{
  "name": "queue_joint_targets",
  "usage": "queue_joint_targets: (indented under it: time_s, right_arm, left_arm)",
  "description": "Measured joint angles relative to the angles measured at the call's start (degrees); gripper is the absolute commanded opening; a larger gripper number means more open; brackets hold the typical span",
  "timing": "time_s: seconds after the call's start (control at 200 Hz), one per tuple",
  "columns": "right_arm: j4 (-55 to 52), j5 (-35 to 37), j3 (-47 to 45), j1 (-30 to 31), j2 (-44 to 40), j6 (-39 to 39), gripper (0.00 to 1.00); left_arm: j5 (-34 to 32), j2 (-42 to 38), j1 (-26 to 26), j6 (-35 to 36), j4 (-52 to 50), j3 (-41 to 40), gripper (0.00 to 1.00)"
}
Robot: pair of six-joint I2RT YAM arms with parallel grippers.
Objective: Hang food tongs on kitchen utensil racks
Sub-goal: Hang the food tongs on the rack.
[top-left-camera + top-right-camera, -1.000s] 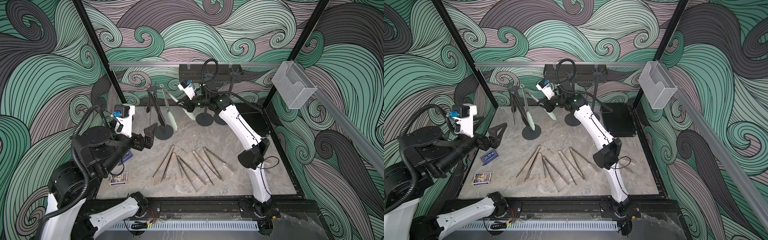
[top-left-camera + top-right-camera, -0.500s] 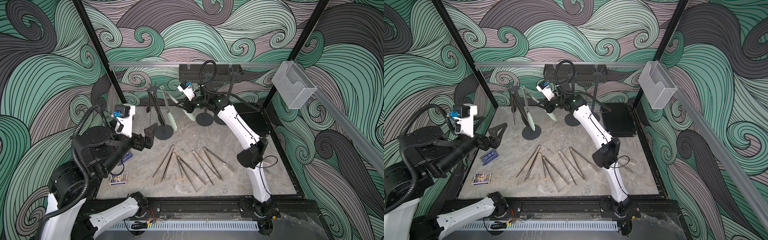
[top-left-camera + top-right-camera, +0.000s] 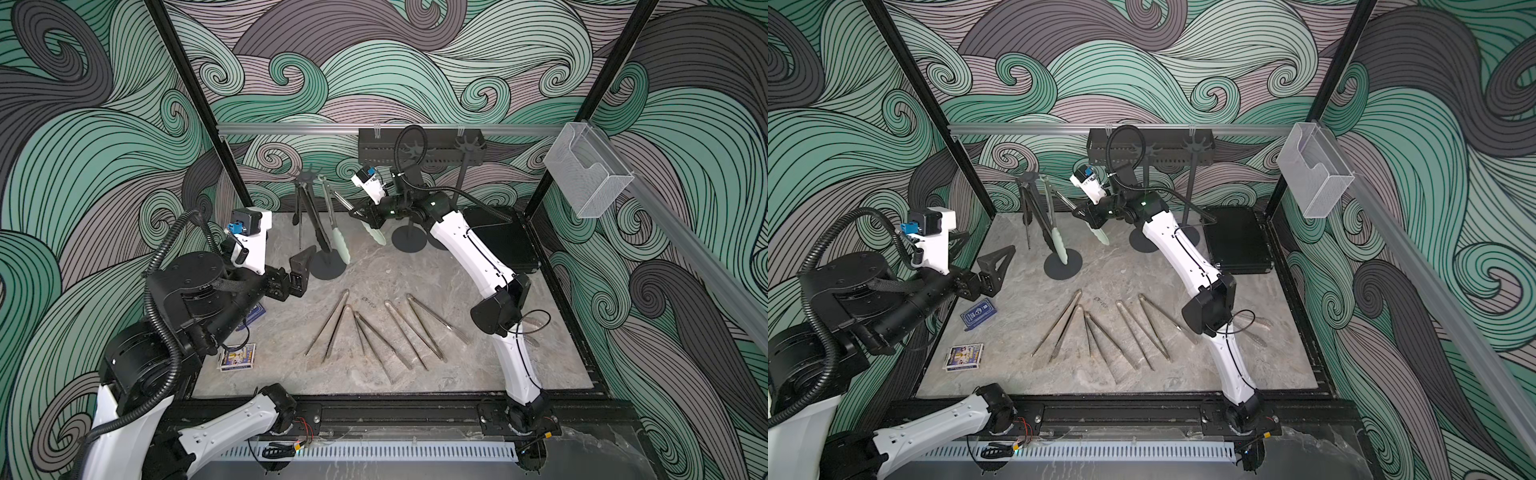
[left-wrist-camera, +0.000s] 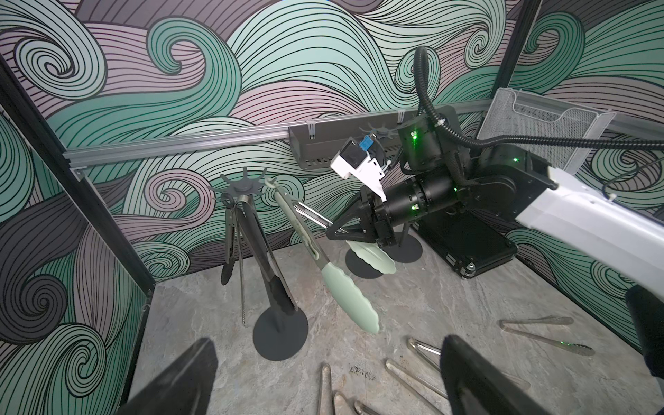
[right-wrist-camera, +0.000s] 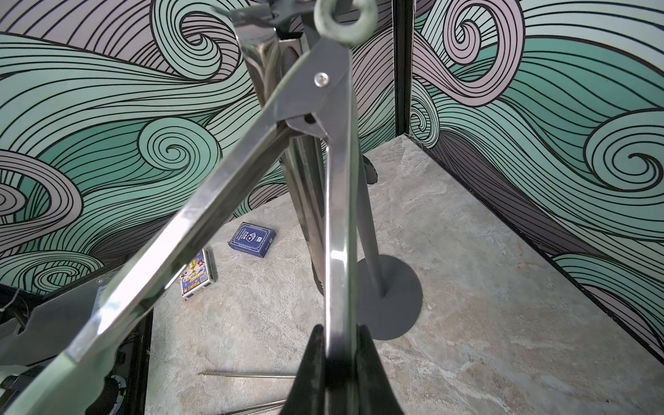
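The right gripper (image 5: 337, 346) was clamped on one steel arm of the pale-green-tipped tongs (image 4: 305, 233). Their long axis ran up and away from the fingers to the hanging ring (image 5: 345, 16), at the hook star of the rack (image 4: 244, 183) near the worktop's (image 3: 540, 353) far-left corner. Whether the ring sat over a hook was unclear. Black-tipped tongs (image 4: 266, 266) crowded the star's left side. The left gripper (image 3: 298, 270), spread wide and empty, hovered near the left edge.

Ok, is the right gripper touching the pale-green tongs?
Touching. The right wrist view shows the right gripper shut on one steel arm of the pale-green tongs, a finger pressed against each side.
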Motion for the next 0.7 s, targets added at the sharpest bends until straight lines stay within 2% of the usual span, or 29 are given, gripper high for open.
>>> queue_joint_targets:
  time_s: [0.27,0.39,0.7]
  right_arm:
    - [2.40,0.00,0.22,0.02,1.68,0.59,0.00]
    - [3.28,0.20,0.20,0.22,2.23,0.72,0.09]
    - [3.50,1.38,-0.31,0.28,2.32,1.11,0.18]
  left_arm:
    - [0.02,0.02,0.00,0.22,0.44,-0.98,0.97]
    - [0.11,0.02,0.00,0.26,0.52,-1.11,0.97]
    - [0.87,0.02,0.00,0.72,0.94,-1.36,0.97]
